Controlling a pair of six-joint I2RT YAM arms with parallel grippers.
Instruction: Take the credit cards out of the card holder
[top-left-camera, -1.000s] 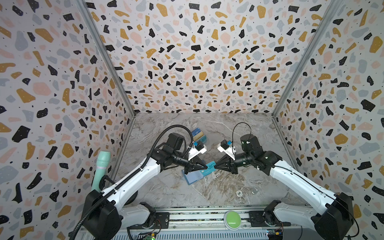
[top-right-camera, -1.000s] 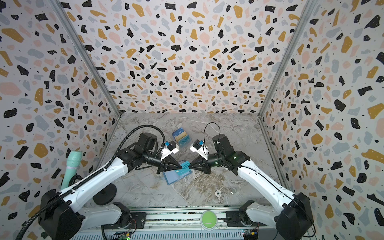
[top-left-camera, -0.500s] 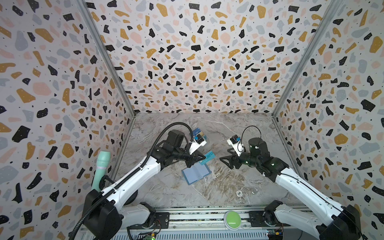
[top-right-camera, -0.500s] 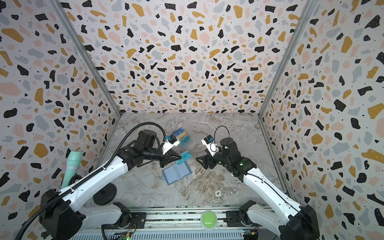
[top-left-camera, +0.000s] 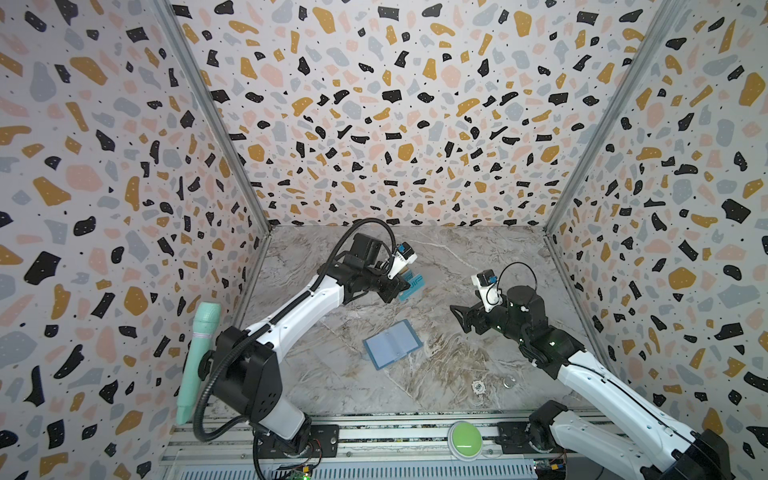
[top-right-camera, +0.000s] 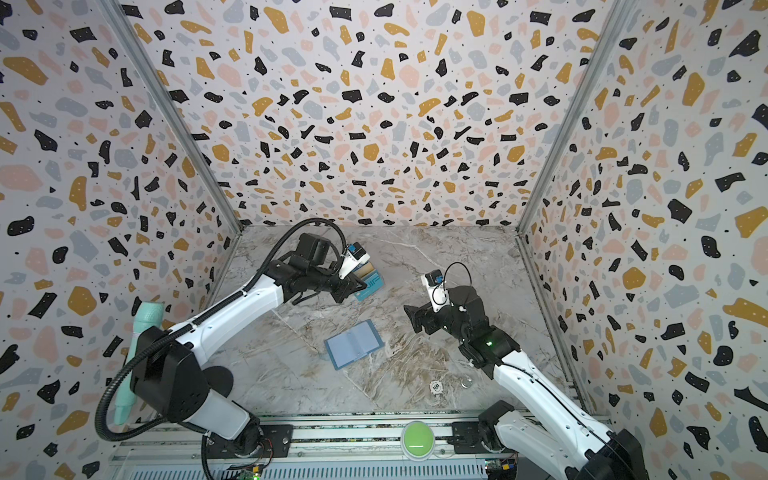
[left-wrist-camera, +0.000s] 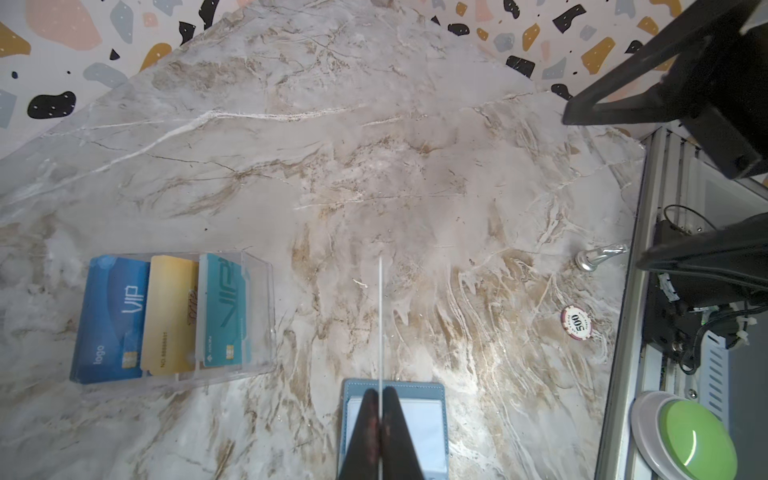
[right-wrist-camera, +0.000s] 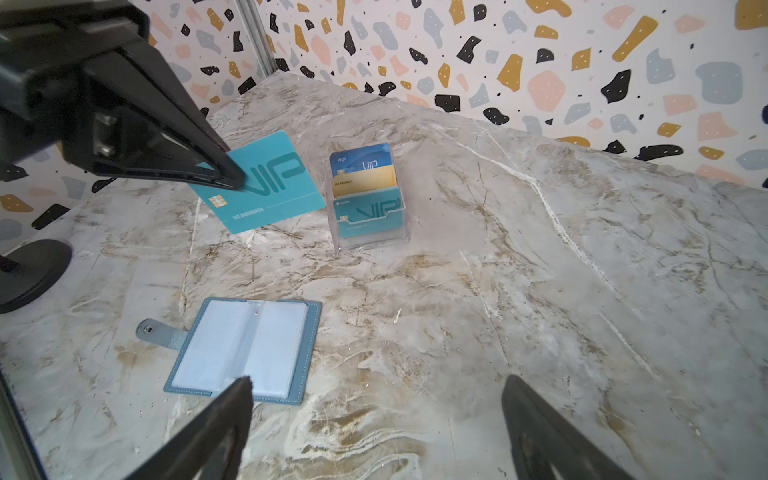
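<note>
The slate-blue card holder (top-left-camera: 392, 344) lies open and flat mid-table, its strap tab out to one side (right-wrist-camera: 245, 349); its clear pages show no card. My left gripper (top-left-camera: 402, 288) is shut on a teal credit card (right-wrist-camera: 266, 183), held in the air beside the clear stand (right-wrist-camera: 365, 195). That card appears edge-on as a thin pale line (left-wrist-camera: 380, 316) in the left wrist view. In the stand sit a dark blue card (left-wrist-camera: 110, 320), a yellow card (left-wrist-camera: 170, 311) and a teal card (left-wrist-camera: 224, 307). My right gripper (top-left-camera: 457, 318) hangs open and empty, to the right of the holder (right-wrist-camera: 376, 382).
A poker chip (top-left-camera: 478, 387) and a small metal piece (top-left-camera: 508, 381) lie near the front right. A green button (top-left-camera: 464, 439) sits on the front rail. A mint microphone (top-left-camera: 197, 357) stands at the left wall on a black round base (right-wrist-camera: 29, 270). Patterned walls close three sides.
My right gripper opened, let go of the teal card and drew back to the right. My left gripper carried the teal card back toward the clear stand. The holder now lies flat on the table.
</note>
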